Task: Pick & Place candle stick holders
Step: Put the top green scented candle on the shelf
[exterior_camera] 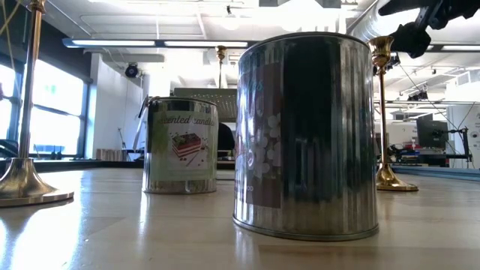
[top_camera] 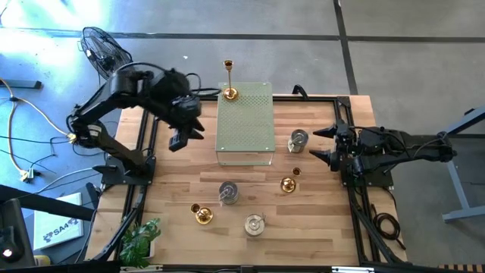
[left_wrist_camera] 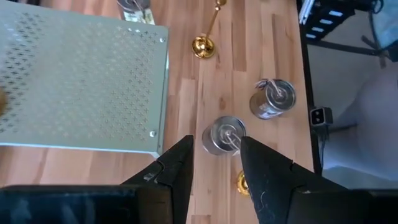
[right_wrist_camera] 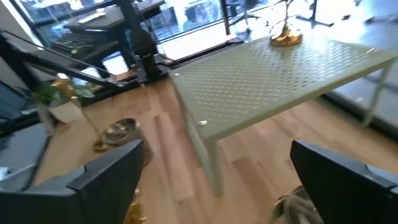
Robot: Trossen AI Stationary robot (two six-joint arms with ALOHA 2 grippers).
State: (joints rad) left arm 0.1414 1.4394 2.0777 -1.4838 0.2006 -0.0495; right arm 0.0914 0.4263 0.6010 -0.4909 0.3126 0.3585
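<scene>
The wooden desk [top_camera: 318,227] carries a pale green perforated box [top_camera: 245,125] at its far middle, evidently the drop-off: one gold candlestick holder [top_camera: 229,89] already stands on its far edge. Two more gold holders [top_camera: 201,214] and three silver tins [top_camera: 228,192] wait nearer. The left tool [top_camera: 182,136] hovers left of the box, fingers apart, empty; its wrist view looks down on a silver tin. The right tool [top_camera: 327,144] waits at the right edge, spread wide, empty. The low view alone reads a tin's candle label [exterior_camera: 181,146].

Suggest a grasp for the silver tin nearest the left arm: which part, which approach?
Take the silver tin across its round side wall, coming straight down from above. It stands upright and clear of its neighbours, but the left end effector must open wider to span it. Its top looks uneven, so grip the wall, not the rim.
</scene>
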